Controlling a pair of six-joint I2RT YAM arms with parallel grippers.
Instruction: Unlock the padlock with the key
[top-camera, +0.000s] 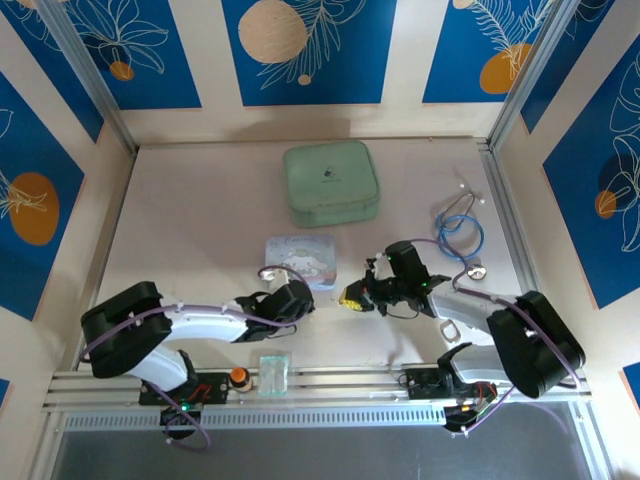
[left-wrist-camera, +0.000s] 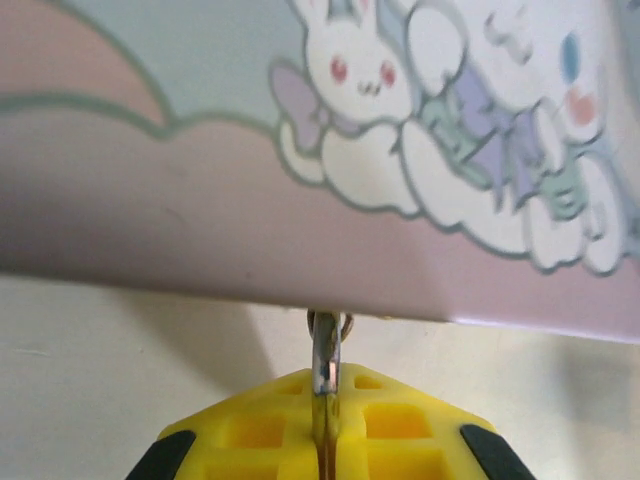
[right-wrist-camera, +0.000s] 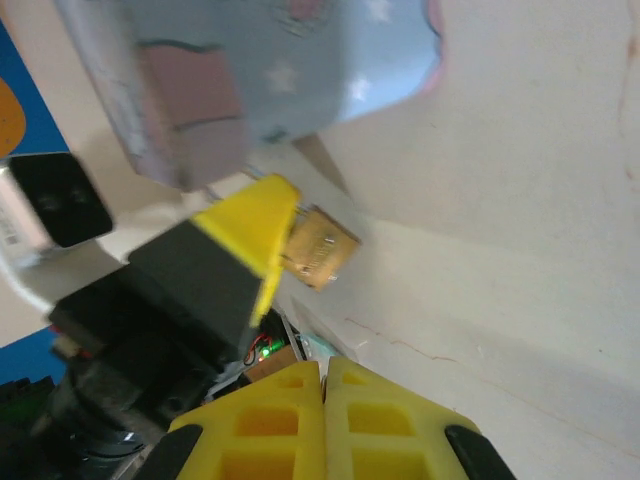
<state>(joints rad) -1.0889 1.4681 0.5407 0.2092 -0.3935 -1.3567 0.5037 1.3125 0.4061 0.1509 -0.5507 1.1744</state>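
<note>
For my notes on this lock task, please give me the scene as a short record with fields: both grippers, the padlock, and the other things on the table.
left gripper: shut on a thin metal piece, apparently the padlock, close in front of the tin
right gripper: shut, nothing seen between its fingers
padlock: brass body sticks out past the left gripper's yellow tip
tin: lilac, cartoon print, middle of the table
green box: far centre, beyond the tin
stethoscope: far right
</note>
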